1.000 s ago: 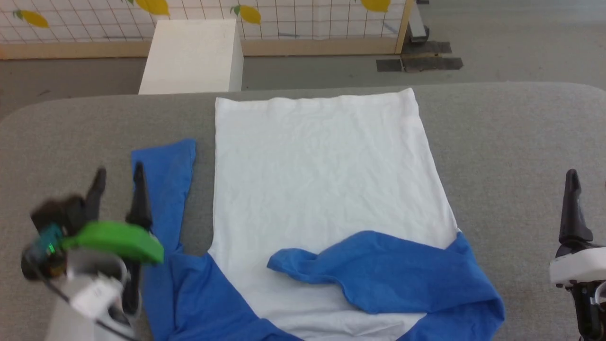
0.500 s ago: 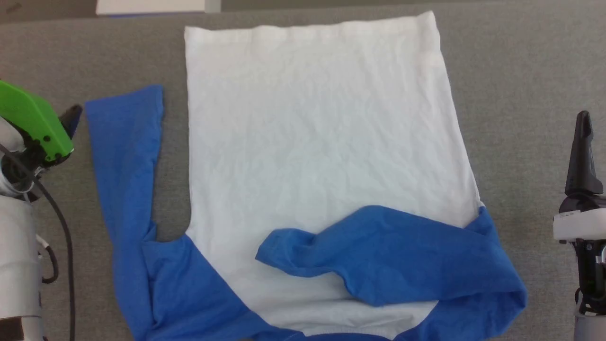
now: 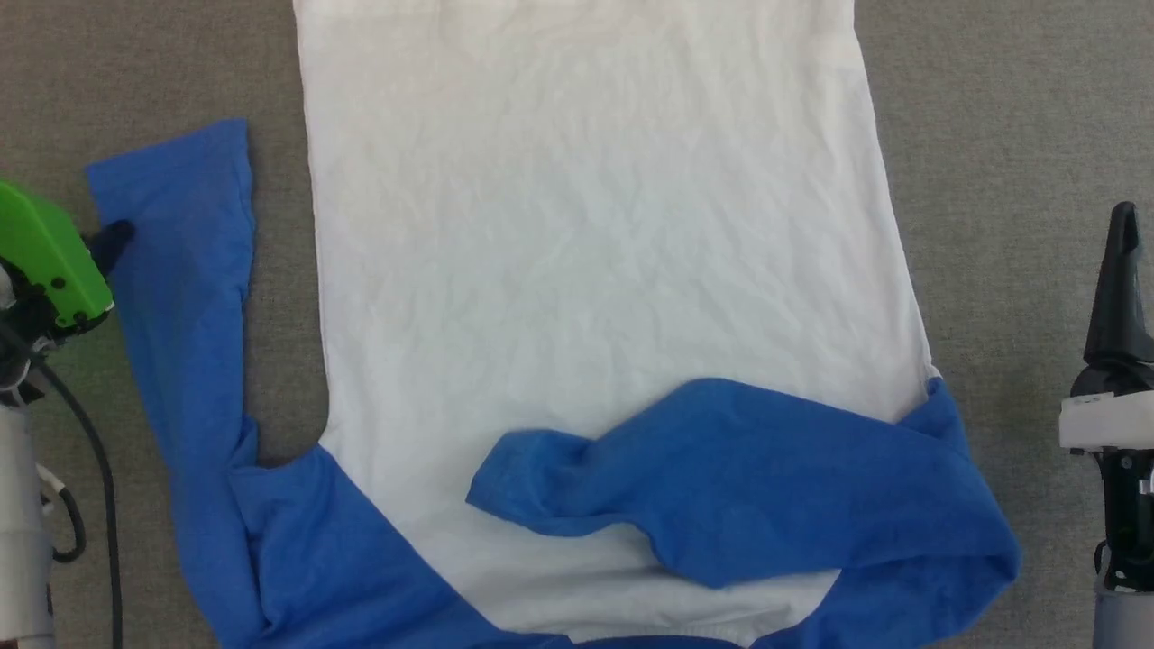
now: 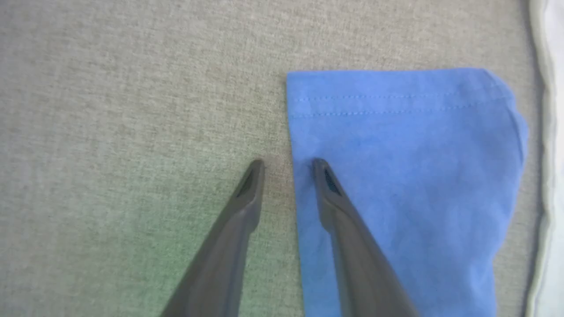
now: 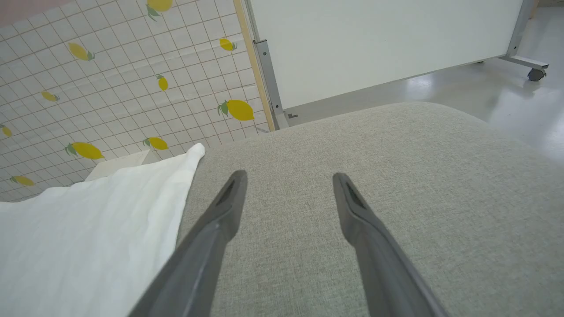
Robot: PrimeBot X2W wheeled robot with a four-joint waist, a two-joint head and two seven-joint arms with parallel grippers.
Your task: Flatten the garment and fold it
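Fingers [image 4: 251, 185] of my left gripper [image 4: 288, 165]: narrowly parted astride the garment [image 4: 396, 176] sleeve edge, empty; right gripper [image 5: 288, 180]: spread, empty. My head view has since tilted down.

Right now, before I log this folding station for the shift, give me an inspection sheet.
Surface: grey fabric table.
Job's things: shirt laid flat; left sleeve spread out; right sleeve folded across the white body.
Clutter: nothing seen.
Grippers: left gripper open, straddling the left sleeve's edge near the cuff; right gripper open over bare table.
Cables: black cable beside the left arm.
Surroundings: lemon-print screen, white panel, floor.
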